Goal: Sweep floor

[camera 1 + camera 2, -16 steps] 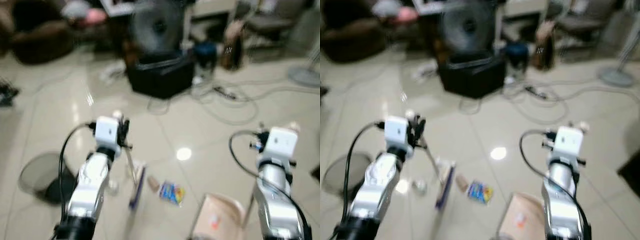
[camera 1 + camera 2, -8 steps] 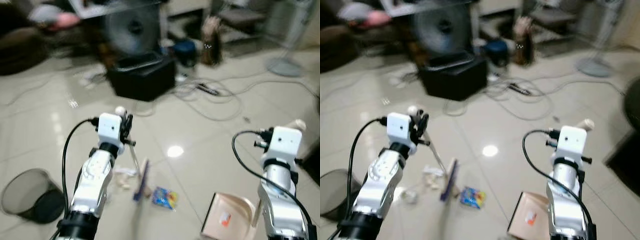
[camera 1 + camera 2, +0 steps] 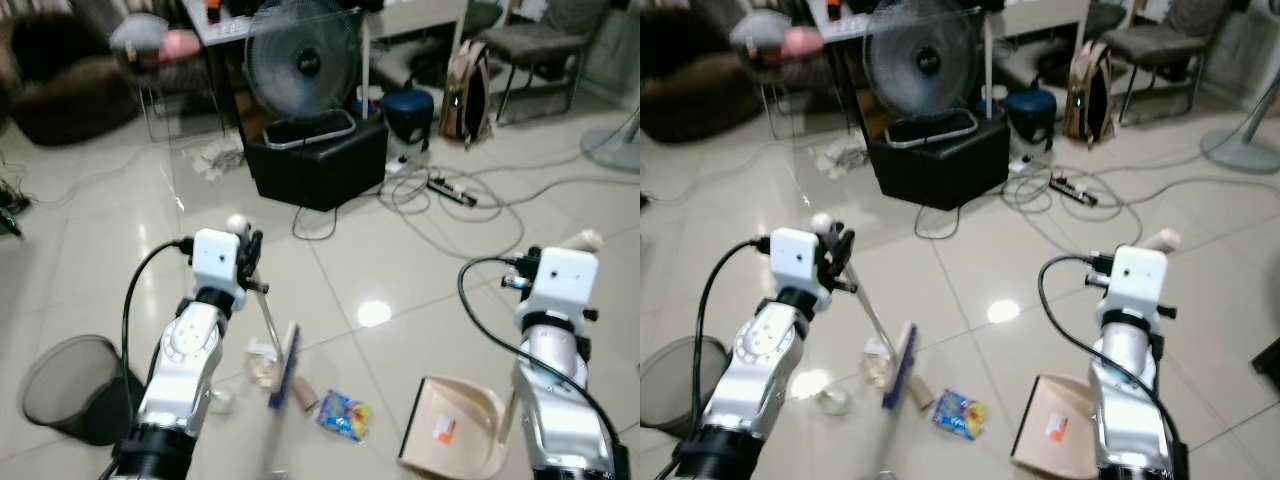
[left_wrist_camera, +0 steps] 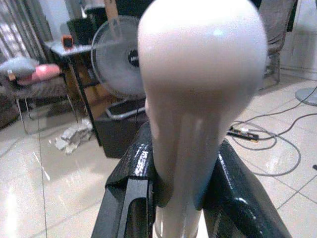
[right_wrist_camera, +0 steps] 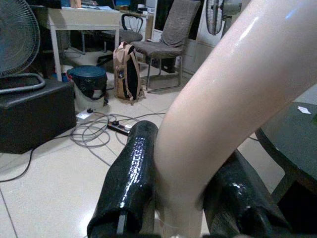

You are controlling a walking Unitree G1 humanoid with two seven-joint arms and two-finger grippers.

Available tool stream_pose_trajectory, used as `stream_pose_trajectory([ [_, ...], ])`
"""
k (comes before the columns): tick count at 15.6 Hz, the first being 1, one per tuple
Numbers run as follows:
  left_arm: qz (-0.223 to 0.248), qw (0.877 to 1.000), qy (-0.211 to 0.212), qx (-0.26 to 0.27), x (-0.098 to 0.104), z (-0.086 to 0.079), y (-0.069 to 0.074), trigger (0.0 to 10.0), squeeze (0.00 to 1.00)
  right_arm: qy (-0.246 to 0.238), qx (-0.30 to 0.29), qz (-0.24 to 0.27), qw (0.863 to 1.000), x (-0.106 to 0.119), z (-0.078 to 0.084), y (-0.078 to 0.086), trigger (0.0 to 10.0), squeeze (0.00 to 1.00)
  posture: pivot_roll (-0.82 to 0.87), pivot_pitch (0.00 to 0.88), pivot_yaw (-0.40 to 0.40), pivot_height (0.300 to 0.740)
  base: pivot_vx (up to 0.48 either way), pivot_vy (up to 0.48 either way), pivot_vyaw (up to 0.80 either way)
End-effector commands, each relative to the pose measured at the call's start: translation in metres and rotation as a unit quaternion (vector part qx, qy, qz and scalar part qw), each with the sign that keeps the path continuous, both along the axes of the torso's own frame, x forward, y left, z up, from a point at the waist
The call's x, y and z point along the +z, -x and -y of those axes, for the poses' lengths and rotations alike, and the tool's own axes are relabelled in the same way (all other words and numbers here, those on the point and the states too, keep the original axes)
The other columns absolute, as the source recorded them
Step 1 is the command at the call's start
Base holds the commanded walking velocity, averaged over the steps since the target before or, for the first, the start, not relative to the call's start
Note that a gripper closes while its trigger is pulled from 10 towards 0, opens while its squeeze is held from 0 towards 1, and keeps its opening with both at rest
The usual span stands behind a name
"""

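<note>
My left gripper point(image 4: 183, 163) is shut on the pale broom handle point(image 4: 200, 74), just under its rounded knob point(image 3: 236, 222). The thin shaft slants down to the purple broom head point(image 3: 285, 365) on the tile floor. Litter lies around the head: crumpled white paper point(image 3: 262, 365), a brown scrap point(image 3: 303, 400), a blue and yellow wrapper point(image 3: 345, 415) and a clear bit point(image 3: 220, 400). My right gripper point(image 5: 181, 163) is shut on the curved beige dustpan handle point(image 5: 233, 89). The beige dustpan point(image 3: 455, 440) rests on the floor right of the wrapper.
A black mesh wastebasket point(image 3: 65, 385) stands at the lower left. Ahead are a black box point(image 3: 318, 158) with a fan point(image 3: 300, 60) on it, loose cables and a power strip point(image 3: 450, 190), a blue bucket point(image 3: 405, 110), a backpack point(image 3: 470, 90) and chairs.
The camera has swung and the picture has sharpened, so the whole scene has shifted. Both grippers keep their hold. The broom head stays beside the litter.
</note>
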State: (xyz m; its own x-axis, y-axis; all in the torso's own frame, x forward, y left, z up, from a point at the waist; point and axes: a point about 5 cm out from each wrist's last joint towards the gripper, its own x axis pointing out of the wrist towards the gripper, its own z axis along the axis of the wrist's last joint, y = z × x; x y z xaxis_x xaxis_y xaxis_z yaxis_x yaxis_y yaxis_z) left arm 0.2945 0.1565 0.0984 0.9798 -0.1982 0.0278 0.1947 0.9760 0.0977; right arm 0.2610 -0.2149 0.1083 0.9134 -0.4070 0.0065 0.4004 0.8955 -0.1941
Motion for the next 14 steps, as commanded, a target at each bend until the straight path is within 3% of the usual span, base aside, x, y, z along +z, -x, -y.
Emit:
stream_pose_trajectory([
  [1,0.016,0.999,-0.028,0.009,0.007,-0.010,-0.002,10.0,0.00,-0.010,0.014,0.017,1.000,0.006,-0.008,-0.004,10.0,0.00,-0.04,0.000,0.085,0.740,0.000,0.000,0.00],
  [8,0.018,0.999,-0.040,0.014,-0.003,-0.006,-0.005,10.0,0.00,0.017,-0.008,0.036,0.999,0.004,0.004,-0.008,10.0,0.00,-0.04,0.018,0.076,0.740,0.000,0.000,0.00],
  [14,0.009,0.999,-0.037,0.010,-0.010,-0.003,-0.018,10.0,0.00,0.032,0.044,0.037,0.998,-0.008,0.001,-0.032,10.0,0.00,-0.02,0.064,0.097,0.740,0.000,0.000,0.00],
])
